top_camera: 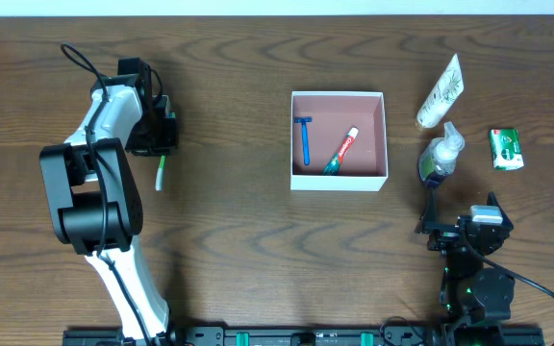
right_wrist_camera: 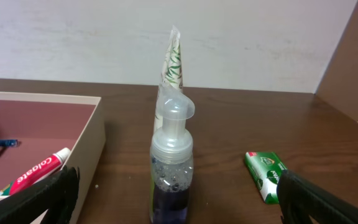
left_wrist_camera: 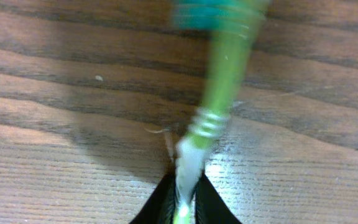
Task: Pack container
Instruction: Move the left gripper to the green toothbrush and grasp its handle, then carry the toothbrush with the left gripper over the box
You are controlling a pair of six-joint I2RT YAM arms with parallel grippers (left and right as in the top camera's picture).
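Toothbrush (left_wrist_camera: 219, 93), green and white, sits clamped near its middle between the nearly closed fingers of my left gripper (left_wrist_camera: 182, 208). From there I see the container (top_camera: 339, 95) well apart at 3 o'clock, with a razor (top_camera: 305, 140) and toothpaste (top_camera: 341, 152) inside. My right gripper (top_camera: 460, 210) stands wide open and empty, a pump bottle (right_wrist_camera: 171, 162) at its 12 o'clock.

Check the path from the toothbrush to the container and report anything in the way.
Nothing visible. Only bare table lies between the toothbrush, pinched in the left gripper, and the open-topped container.
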